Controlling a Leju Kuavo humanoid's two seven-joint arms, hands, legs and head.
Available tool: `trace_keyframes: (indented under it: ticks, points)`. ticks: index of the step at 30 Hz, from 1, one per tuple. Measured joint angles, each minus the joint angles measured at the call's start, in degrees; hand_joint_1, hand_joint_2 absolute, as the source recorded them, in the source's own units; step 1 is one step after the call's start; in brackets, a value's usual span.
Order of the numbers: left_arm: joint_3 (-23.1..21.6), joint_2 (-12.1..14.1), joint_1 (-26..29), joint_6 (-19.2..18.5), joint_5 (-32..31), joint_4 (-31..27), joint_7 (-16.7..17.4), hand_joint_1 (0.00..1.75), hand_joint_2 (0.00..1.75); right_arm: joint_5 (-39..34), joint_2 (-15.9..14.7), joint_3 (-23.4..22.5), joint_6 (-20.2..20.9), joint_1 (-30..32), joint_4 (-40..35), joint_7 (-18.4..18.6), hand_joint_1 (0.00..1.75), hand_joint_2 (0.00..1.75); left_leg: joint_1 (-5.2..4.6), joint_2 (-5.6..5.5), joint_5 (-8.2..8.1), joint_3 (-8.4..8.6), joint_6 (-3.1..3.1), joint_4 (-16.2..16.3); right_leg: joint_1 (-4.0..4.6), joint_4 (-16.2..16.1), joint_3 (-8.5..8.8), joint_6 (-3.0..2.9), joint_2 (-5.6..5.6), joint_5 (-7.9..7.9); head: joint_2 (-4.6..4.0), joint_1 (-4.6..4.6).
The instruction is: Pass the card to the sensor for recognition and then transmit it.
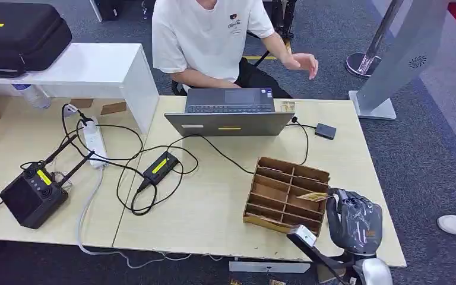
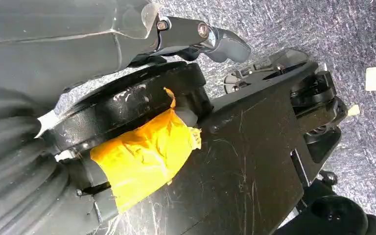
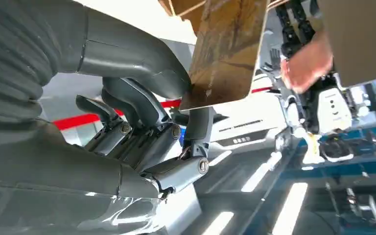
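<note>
My right hand (image 1: 353, 219) is at the table's near right corner, beside a brown divided cardboard box (image 1: 261, 221). It pinches a tan card (image 1: 312, 196) over the box's right-hand slots. In the right wrist view the card (image 3: 225, 54) sits between the thick thumb and a dark finger of my right hand (image 3: 147, 127). A small black sensor (image 1: 325, 131) lies on the table further back, wired to the laptop. My left hand (image 2: 210, 39) hangs over the carpet, thumb out, holding nothing.
A person (image 1: 208, 35) sits behind an open laptop (image 1: 228, 113), one hand (image 1: 303, 61) raised. Cables, a power brick (image 1: 160, 166) and a power strip (image 1: 95, 142) cover the middle left. A black controller (image 1: 32, 199) lies near left.
</note>
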Motion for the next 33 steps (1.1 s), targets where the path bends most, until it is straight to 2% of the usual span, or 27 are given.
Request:
trace_keyframes:
  ticks: [8, 11, 17, 23, 33]
  points:
    - [0.0, 0.0, -0.1, -0.2, -0.8, 0.0, 0.2, 0.0, 1.75, 0.1, -1.4, 1.4, 0.0, -1.8, 0.1, 1.1, 1.75, 1.75, 0.01, 0.0, 0.0, -0.02, 0.0, 0.0, 0.01, 0.0, 0.01, 0.0, 0.0, 0.0, 0.0, 0.02]
    - [0.0, 0.0, -0.1, -0.4, -2.2, 0.0, 0.4, 0.0, 1.75, -0.8, -2.3, 2.3, 0.0, -4.5, 0.6, 2.2, 1.75, 1.75, 0.0, 0.04, 0.03, -0.02, -0.03, 0.0, 0.0, 0.0, 0.01, -0.01, 0.05, 0.05, 0.0, 0.02]
    - [0.0, 0.1, -0.4, -1.0, -5.5, 0.0, 0.8, 0.0, 1.75, -1.9, -5.5, 5.3, 0.3, -15.3, 5.4, 6.0, 1.75, 1.75, 0.0, 0.04, 0.14, 0.0, -0.02, 0.0, 0.0, 0.0, 0.02, 0.0, 0.06, 0.16, 0.0, 0.04]
    - [0.0, 0.3, -0.6, -1.8, -7.7, 0.0, 0.9, 0.0, 1.75, -2.5, -8.6, 8.8, 1.4, -28.7, 12.8, 7.8, 1.75, 1.75, 0.01, 0.07, 0.21, 0.0, -0.01, 0.0, 0.01, 0.0, -0.02, 0.0, 0.11, 0.26, 0.0, 0.02]
    - [0.0, 0.4, -0.7, -2.6, -9.6, 0.0, 0.9, 0.0, 1.75, -2.7, -9.5, 14.1, 4.5, -43.9, 24.2, 10.2, 1.75, 1.75, 0.03, 0.01, 0.24, -0.04, -0.02, 0.0, 0.03, 0.0, -0.04, 0.0, 0.07, 0.26, 0.0, 0.02]
